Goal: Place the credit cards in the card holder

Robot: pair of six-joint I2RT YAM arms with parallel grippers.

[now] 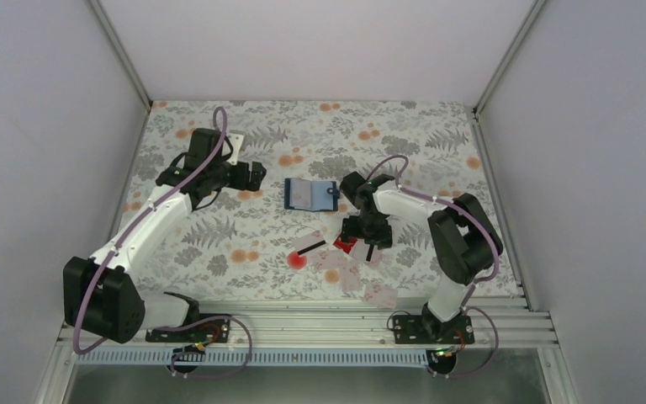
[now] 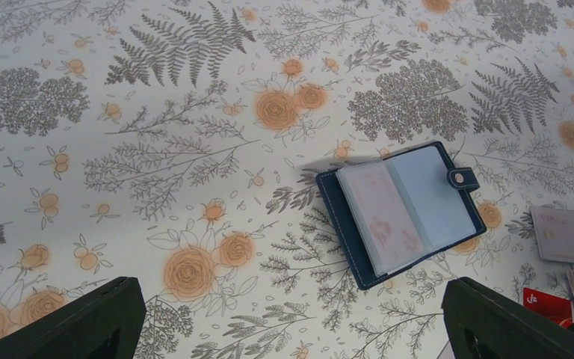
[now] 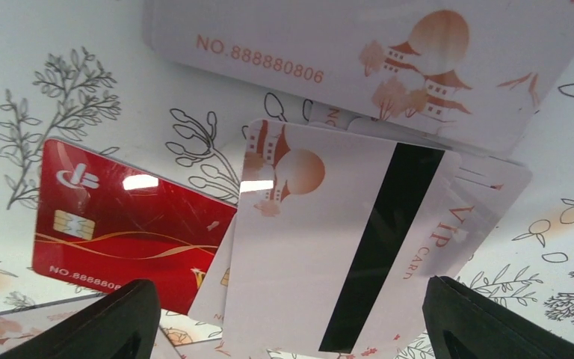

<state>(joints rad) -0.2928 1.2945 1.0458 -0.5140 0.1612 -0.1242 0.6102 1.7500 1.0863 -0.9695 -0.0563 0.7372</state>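
Pickup step in hand: my right fingers [image 3: 97,321] are hovering spread wide over the credit cards [image 1: 349,263] heaped on the counter [image 1: 437,135], clamping nothing. My left fingers [image 2: 82,321] are gaping too. The striped card [image 3: 329,254] is lying stripe-up, its long axis crossing my closing line. The card holder [image 1: 311,194] is lying open beyond the heap, tab toward my right arm. Next, I judge, means lowering and pinching one edge.

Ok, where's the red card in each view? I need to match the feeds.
Top external: the red card lies right of centre, below and right of the card holder.
Left wrist: the red card shows only partly, at the bottom right edge, right of the card holder.
Right wrist: the red card fills the left middle, its right end under pale cards.
Shared landmark: the pale cards lie beside it in every view.
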